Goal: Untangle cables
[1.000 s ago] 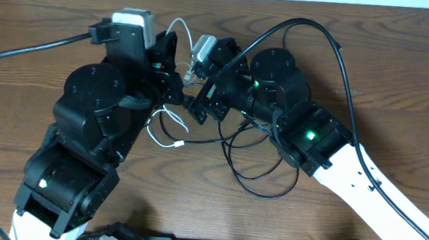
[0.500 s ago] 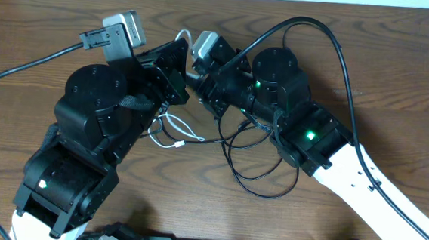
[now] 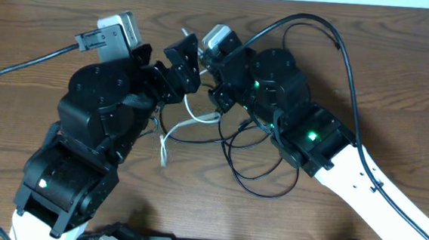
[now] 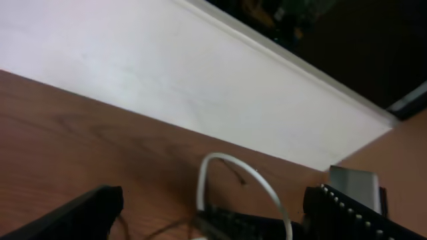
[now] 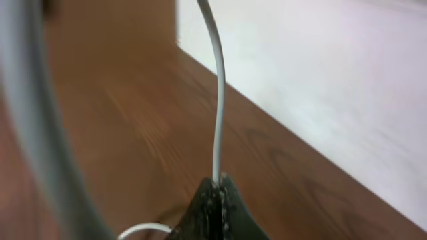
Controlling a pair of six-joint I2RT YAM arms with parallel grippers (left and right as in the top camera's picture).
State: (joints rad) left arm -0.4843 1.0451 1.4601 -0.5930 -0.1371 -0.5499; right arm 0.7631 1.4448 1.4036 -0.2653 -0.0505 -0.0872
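The white cable (image 3: 169, 136) hangs above the wooden table (image 3: 399, 80) from between the two grippers down to its free end. Thin black cables (image 3: 260, 176) lie in loose loops under the right arm. My right gripper (image 5: 219, 190) is shut on the white cable (image 5: 217, 100), which rises straight out of its tips. In the overhead view the right gripper (image 3: 207, 66) sits close against the left gripper (image 3: 182, 66). The left gripper (image 4: 213, 217) stands wide open, and a loop of white cable (image 4: 248, 175) arches between its fingers without touching them.
Thick black arm cables arc over the table at the right (image 3: 347, 69) and run off to the left (image 3: 22, 57). A white wall (image 4: 167, 80) borders the table's far edge. Both arms crowd the middle of the table.
The right gripper has shut on the white cable and the left gripper has opened, letting it go. The white cable's lower end has shifted and straightened in the air above the table.
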